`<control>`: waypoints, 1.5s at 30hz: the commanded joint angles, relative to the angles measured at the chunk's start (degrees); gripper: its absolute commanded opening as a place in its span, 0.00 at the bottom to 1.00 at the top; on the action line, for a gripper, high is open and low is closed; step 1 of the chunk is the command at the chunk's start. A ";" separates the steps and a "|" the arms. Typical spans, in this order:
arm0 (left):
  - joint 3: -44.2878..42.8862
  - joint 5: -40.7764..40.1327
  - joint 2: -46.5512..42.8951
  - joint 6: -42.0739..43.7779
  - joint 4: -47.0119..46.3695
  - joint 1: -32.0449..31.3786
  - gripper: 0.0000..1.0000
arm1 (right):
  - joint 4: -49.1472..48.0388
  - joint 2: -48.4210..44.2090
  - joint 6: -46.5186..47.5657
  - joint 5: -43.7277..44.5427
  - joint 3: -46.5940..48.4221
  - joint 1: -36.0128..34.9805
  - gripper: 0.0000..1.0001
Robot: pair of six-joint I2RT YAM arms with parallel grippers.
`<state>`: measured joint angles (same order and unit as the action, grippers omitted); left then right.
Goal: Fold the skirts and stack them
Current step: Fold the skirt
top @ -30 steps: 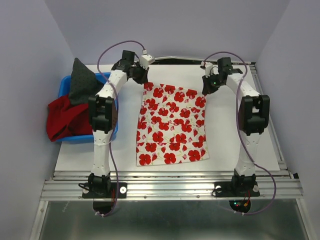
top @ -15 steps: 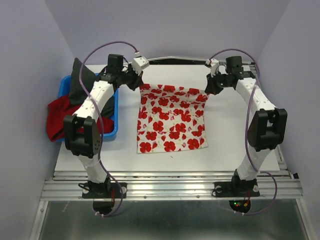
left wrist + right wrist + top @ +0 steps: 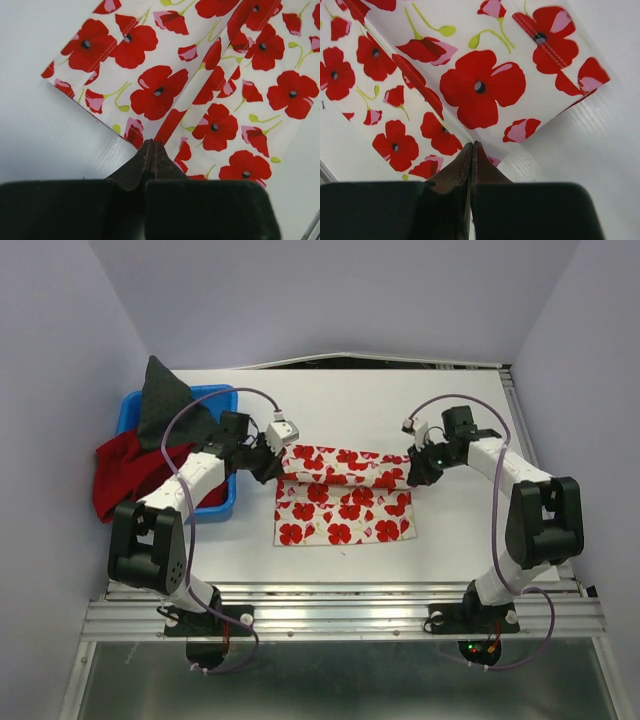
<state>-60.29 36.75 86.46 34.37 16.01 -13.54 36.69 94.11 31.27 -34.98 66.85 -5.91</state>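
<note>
While its two fingers are pressed tip to tip, the left gripper pinches the white skirt with red flowers at a corner of its doubled-over edge. In the wrist view the cloth spreads away ahead of the tips and to their right, with bare table to their left. The right gripper is likewise closed to a thin line on the opposite corner of that flap, with print ahead and to its left and white surface to its right. From above, the skirt lies between the two grippers, its far part folded toward the near side over the flat lower layer. On the outer side of the left gripper stands the blue bin. The deep-red skirt spills over the bin's left rim and the dark grey skirt is heaped at its far end.
</note>
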 commanded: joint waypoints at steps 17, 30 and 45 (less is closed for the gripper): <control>-4.12 -6.61 1.35 -1.76 3.31 -1.31 0.00 | -1.36 0.56 -1.30 4.92 4.16 -0.15 0.01; -4.14 -8.36 -9.27 5.52 15.10 -3.51 0.00 | 7.61 -6.55 5.29 5.80 2.24 -1.99 0.01; 17.75 -13.11 -11.15 5.89 11.59 -15.89 0.00 | -3.98 -9.56 5.47 14.06 -18.59 -12.46 0.01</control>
<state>-46.68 26.24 73.19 41.08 29.89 -25.54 38.81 83.61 36.23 -26.20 51.59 -17.61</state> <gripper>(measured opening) 0.036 0.015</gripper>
